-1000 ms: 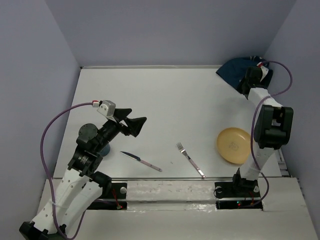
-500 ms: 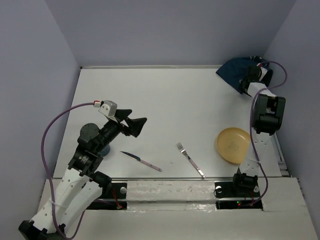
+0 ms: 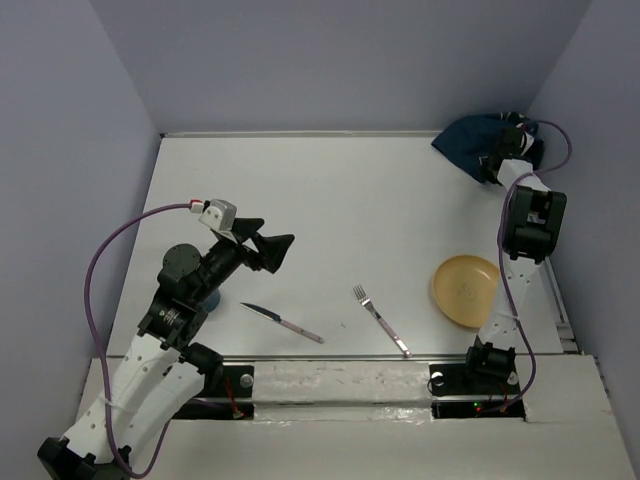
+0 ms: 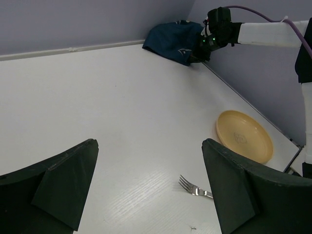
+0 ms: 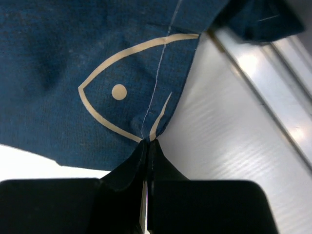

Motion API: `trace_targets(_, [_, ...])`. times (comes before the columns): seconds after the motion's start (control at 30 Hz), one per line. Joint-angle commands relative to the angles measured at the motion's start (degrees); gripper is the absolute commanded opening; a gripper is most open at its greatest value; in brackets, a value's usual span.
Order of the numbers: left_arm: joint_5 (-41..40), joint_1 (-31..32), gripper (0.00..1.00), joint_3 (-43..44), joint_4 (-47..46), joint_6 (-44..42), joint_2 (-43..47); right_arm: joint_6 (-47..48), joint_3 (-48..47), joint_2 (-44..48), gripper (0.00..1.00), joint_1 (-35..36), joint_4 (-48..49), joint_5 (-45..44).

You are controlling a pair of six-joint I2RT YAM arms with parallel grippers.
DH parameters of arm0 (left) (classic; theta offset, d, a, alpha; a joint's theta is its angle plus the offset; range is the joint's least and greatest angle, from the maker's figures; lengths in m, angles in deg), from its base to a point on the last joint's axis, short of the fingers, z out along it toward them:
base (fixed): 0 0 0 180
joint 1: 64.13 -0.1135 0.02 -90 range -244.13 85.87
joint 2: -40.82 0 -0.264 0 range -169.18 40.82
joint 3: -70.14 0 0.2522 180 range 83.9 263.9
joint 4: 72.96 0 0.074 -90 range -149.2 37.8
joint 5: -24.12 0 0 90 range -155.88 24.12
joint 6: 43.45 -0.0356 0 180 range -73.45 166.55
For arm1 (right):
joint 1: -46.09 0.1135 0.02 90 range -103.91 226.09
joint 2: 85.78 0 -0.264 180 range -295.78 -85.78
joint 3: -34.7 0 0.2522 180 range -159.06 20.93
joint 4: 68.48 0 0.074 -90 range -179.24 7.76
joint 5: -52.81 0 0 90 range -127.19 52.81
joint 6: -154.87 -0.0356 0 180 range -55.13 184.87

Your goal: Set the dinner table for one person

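The dinner table is a large matte white top. Crumpled in its far right corner lies a navy placemat with a white fish outline. My right gripper is shut on that cloth's edge, which bunches between the fingertips; in the top view this gripper sits at the mat's right side. A yellow plate, a fork and a knife lie near the front. My left gripper hangs open above the table's left middle, holding nothing, with the fork beyond it.
Grey-blue walls close the table at the back and both sides. A metal rail runs along the right edge beside the mat. A dark round thing is partly hidden under my left arm.
My right gripper has shut on the placemat's edge, and the right arm has reached further into the far corner. The left arm has barely moved.
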Motion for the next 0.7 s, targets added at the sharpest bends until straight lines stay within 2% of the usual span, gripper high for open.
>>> trace_targets(0.0, [0.22,0.31,0.99,2.77,-1.68,-0.83,-0.47,1.34,1.72,1.04,0.0,0.68,3.38,8.15])
trace_targets(0.1, [0.22,0.31,0.99,2.77,-1.76,-0.66,-0.47,3.54,8.64,5.35,0.0,3.14,10.21,11.82])
trace_targets(0.23, [0.92,0.05,0.99,2.59,-2.55,-0.22,-0.65,8.19,14.29,13.44,0.0,10.68,13.14,13.34])
trace_targets(0.27, [1.1,-0.04,0.99,2.5,-2.64,0.04,-0.65,8.46,15.26,16.94,0.0,11.92,13.93,17.34])
trace_targets(0.47, [0.05,-0.83,0.99,2.5,-2.56,0.74,-0.82,10.05,18.87,27.86,0.0,22.11,11.49,30.63])
trace_targets(0.67, [-3.29,-1.62,0.99,2.85,-1.15,2.68,-1.96,8.47,23.97,36.47,0.0,27.66,11.21,35.23])
